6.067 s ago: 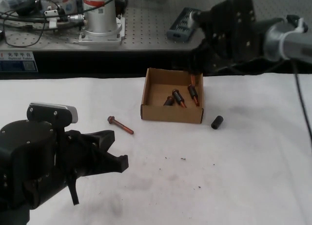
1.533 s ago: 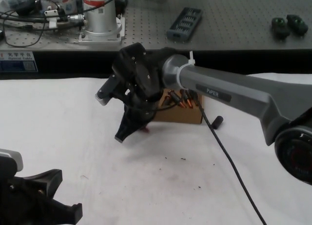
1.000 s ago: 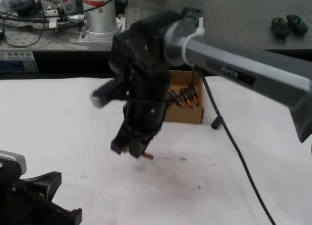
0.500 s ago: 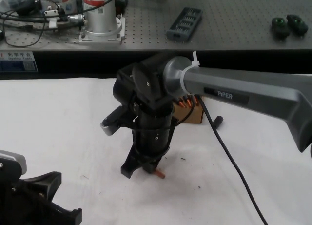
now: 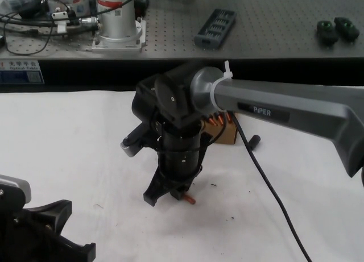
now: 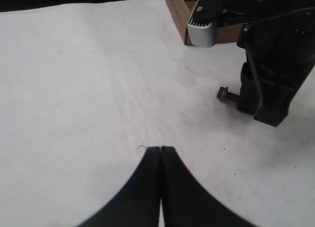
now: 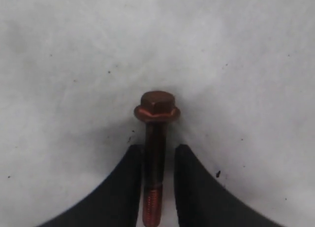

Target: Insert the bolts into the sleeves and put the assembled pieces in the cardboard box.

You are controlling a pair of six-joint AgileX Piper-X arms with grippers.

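My right gripper [image 7: 157, 150] is slightly open around the shank of a copper-coloured bolt [image 7: 156, 113], whose hexagonal head sticks out past the fingertips. In the high view this gripper [image 5: 170, 195] points down at the white cloth in the middle of the bench, with the bolt [image 5: 190, 199] just at the cloth. The black sleeve [image 5: 253, 141] lies to the right of the cardboard box [image 5: 223, 136], which is mostly hidden behind the right arm. Assembled pieces [image 5: 219, 119] lie in the box. My left gripper [image 6: 161, 151] is shut on nothing, low at the front left, facing the bolt [image 6: 222, 93].
The white cloth [image 5: 68, 137] covers the bench, with open room to the left and front right. The right arm's cable [image 5: 267, 177] trails across the cloth. Behind, a perforated table holds a metal post [image 5: 116, 17] and a blue case [image 5: 215, 26].
The right arm picked up the bolt from beside the box, carried it toward the front and lowered it to the cloth. In the last half second it hardly moved. The left arm drew back earlier.
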